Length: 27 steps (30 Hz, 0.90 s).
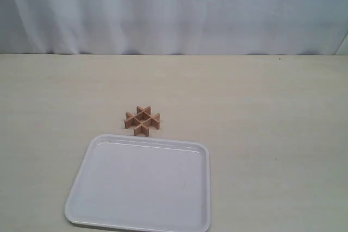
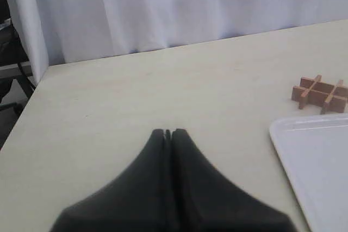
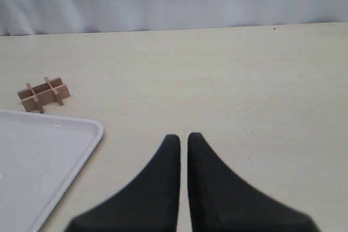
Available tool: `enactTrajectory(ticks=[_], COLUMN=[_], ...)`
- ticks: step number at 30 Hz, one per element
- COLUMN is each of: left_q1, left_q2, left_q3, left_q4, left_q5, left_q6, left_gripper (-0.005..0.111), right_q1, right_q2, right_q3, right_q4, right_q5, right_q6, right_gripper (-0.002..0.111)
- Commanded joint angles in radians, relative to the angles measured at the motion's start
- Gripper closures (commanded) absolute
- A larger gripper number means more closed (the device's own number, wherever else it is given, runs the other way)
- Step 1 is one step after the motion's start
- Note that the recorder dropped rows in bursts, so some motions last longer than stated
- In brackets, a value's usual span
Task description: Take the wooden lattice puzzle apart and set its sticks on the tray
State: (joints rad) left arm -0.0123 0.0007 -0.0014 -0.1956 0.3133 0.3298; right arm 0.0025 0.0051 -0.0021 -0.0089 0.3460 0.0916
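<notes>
The wooden lattice puzzle (image 1: pixel 142 120) stands assembled on the table, a small reddish-brown hash of crossed sticks just beyond the tray's far rim. The white tray (image 1: pixel 141 183) lies empty at the front. Neither gripper shows in the exterior view. In the left wrist view my left gripper (image 2: pixel 169 132) is shut with nothing in it, well apart from the puzzle (image 2: pixel 321 94) and the tray (image 2: pixel 321 172). My right gripper (image 3: pixel 184 137) has its fingers almost together, a thin slit between them, holding nothing. The puzzle (image 3: pixel 43 95) and tray (image 3: pixel 32 161) lie off to its side.
A white curtain (image 1: pixel 174 9) hangs behind the table's far edge. The left wrist view shows the table's side edge (image 2: pixel 27 101) with dark equipment beyond it. Bare pale tabletop (image 1: pixel 272 134) stretches on both sides of the tray.
</notes>
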Motion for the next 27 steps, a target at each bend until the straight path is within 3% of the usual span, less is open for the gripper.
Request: enactTrajectory(ticks=[1,12,19,23,25,27], left_q1=[0.000,0.000,0.000,0.000,0.000,0.000], left_q2=[-0.001,-0.001,-0.001,-0.001,-0.001,-0.001], left_q3=[0.001,0.001,0.001,0.001,0.001,0.001], left_q4=[0.001,0.001,0.001,0.001,0.001,0.001], left_q5=[-0.009,-0.009,-0.009,-0.009,-0.009,-0.009], left_q6=[-0.008,-0.008,-0.008,-0.008,-0.008,-0.008], left_gripper=[0.107,0.107,0.107,0.107,0.107,0.107], right_q1=[0.001,0.001,0.001,0.001,0.001,0.001], right_q2=[-0.005,-0.005,-0.005,-0.005,-0.005,-0.005], right_q3=[0.002,0.002,0.002,0.002,0.002,0.002], right_q4=[0.001,-0.007,-0.007,0.009,0.009,0.078], right_q5=[-0.002,-0.035,-0.449,-0.569,-0.605,-0.587], right_q6=[-0.001,-0.001,-0.001,0.012,0.119,0.375], right_gripper=[0.104,0.104,0.104,0.104,0.104,0.104])
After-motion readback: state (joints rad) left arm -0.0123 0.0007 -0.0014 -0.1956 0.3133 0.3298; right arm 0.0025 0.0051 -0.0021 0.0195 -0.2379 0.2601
